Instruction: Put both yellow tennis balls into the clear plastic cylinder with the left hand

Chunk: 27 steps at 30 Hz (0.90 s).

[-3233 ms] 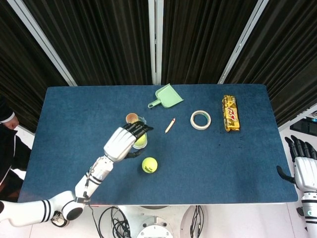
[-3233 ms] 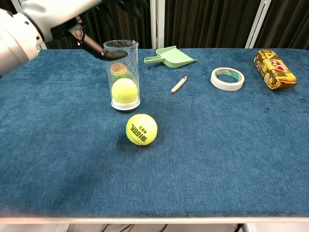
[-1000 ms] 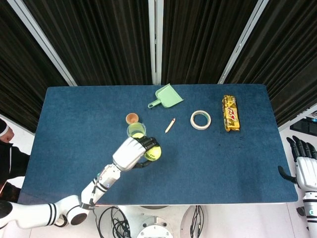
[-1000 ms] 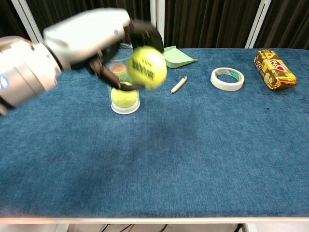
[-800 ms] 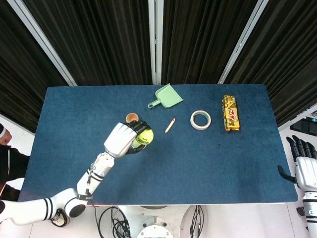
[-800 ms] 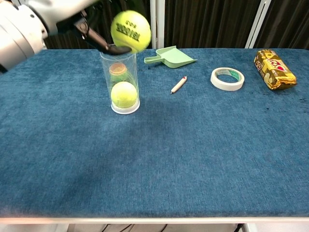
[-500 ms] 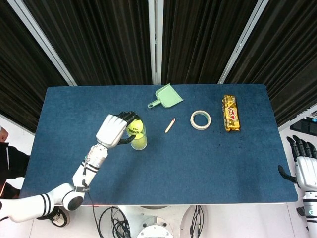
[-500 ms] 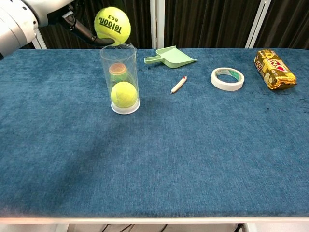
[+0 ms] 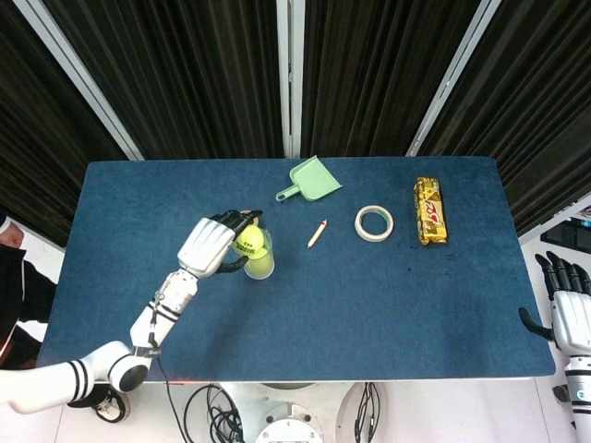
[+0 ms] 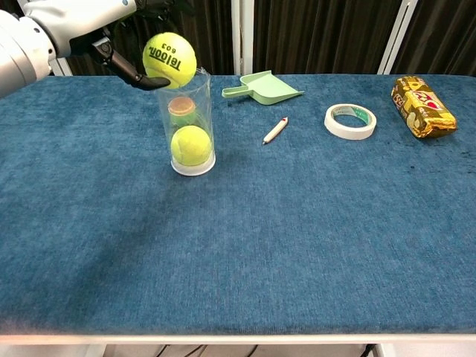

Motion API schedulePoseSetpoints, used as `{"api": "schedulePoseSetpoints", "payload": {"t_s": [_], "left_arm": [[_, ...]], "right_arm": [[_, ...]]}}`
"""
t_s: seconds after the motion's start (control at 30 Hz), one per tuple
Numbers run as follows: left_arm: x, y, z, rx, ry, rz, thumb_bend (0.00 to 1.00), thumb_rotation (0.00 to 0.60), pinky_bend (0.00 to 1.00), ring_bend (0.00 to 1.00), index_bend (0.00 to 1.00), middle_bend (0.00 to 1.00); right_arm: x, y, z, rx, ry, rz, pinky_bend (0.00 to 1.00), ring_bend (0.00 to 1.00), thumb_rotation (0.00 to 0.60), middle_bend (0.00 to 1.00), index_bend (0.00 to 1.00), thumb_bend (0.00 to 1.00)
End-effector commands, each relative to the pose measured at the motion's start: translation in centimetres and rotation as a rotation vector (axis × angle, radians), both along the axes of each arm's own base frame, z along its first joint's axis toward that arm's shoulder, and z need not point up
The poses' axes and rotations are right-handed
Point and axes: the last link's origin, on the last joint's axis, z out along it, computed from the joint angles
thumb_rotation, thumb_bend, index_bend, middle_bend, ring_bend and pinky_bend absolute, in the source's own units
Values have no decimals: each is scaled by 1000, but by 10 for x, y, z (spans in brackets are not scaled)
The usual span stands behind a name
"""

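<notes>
My left hand (image 9: 209, 246) (image 10: 89, 22) grips a yellow tennis ball (image 10: 169, 61) (image 9: 249, 244) just above the left part of the rim of the clear plastic cylinder (image 10: 191, 141). The cylinder stands upright on the blue table (image 10: 297, 245). A second yellow tennis ball (image 10: 191, 145) lies at its bottom. My right hand (image 9: 568, 309) hangs off the table's right edge, fingers apart, holding nothing.
A small brown cup (image 10: 181, 107) shows through the cylinder, behind it. A green dustpan (image 10: 264, 85), a pencil (image 10: 274, 130), a tape roll (image 10: 349, 121) and a gold snack pack (image 10: 422, 106) lie to the right. A person (image 9: 14, 277) stands at the far left.
My left hand picked its ball up from the table in front of the cylinder, raised it and carried it over the cylinder's mouth; in the last half second it came down slightly.
</notes>
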Motion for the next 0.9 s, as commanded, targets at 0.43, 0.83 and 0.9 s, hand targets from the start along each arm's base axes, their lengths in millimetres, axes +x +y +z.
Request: {"api": "schedulePoseSetpoints", "payload": {"t_s": [0.43, 0.83, 0.9], "left_arm": [[-5, -24, 30, 103, -15, -43, 262, 600, 370, 142, 160, 167], [-150, -108, 100, 376, 286, 206, 245, 600, 289, 138, 229, 203], [-173, -124, 107, 368, 333, 261, 225, 600, 255, 120, 196, 193]], "right_arm": [[-1, 0, -2, 6, 3, -7, 0, 0, 600, 0, 0, 244], [-5, 0, -14, 26, 116, 124, 0, 0, 600, 0, 0, 194], [-6, 1, -16, 16, 126, 139, 0, 0, 600, 0, 0, 180]]}}
